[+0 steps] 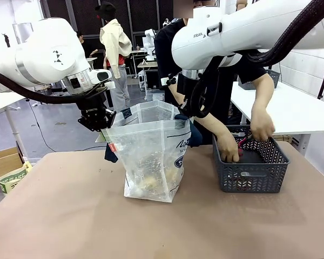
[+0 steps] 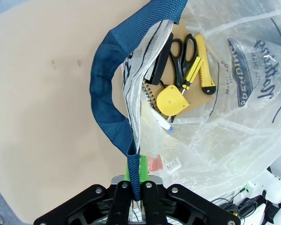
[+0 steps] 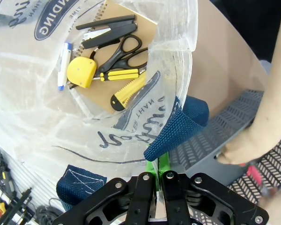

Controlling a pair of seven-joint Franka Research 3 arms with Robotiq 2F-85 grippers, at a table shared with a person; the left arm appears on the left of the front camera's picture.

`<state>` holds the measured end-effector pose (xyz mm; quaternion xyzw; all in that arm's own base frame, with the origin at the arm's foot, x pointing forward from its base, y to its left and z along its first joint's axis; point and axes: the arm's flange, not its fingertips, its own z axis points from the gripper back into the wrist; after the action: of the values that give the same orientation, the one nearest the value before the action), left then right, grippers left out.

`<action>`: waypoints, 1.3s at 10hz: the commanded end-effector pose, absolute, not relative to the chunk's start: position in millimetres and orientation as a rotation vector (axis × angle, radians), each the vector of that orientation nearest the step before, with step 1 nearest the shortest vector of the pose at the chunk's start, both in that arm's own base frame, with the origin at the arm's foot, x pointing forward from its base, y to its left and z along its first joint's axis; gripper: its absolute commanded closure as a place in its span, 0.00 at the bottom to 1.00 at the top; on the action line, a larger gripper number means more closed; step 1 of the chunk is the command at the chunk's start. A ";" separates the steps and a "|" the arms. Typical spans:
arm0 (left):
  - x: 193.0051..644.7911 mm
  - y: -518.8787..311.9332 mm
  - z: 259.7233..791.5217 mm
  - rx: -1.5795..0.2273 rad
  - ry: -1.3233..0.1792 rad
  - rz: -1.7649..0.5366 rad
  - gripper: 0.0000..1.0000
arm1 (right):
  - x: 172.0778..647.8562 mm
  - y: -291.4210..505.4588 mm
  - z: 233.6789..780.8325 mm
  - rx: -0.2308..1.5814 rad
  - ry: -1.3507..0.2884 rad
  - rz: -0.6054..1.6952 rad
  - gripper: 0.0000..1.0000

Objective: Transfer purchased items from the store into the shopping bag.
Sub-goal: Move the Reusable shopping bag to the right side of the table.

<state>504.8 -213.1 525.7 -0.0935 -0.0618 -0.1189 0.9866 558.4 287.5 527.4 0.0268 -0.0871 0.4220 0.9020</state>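
Pinches handles [image 2: 105, 93] of shopping bag [image 1: 151, 156]: left hand [image 2: 136, 180] at 9 o'clock, right hand [image 3: 158, 172] at 3. Advise holding mouth taut, wide toward store basket [image 1: 251, 178].

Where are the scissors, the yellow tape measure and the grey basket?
scissors [image 2: 180, 66], left wrist view, where the black arms meet.
yellow tape measure [image 2: 172, 101], left wrist view, middle of its case.
grey basket [image 1: 252, 181], front view, front mesh wall.

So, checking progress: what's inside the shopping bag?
Scissors, a yellow tape measure, a screwdriver, a utility knife, a pen on a spiral notebook; anything beneath it is hidden.
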 end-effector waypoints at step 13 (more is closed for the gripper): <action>505.3 -211.9 525.5 -0.188 -0.125 -0.235 1.00 | 558.7 285.7 525.1 0.053 -0.176 0.871 1.00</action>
<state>504.8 -213.1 525.7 -0.0935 -0.0618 -0.1189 0.9866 558.4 287.5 527.4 0.0268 -0.0871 0.4221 0.9020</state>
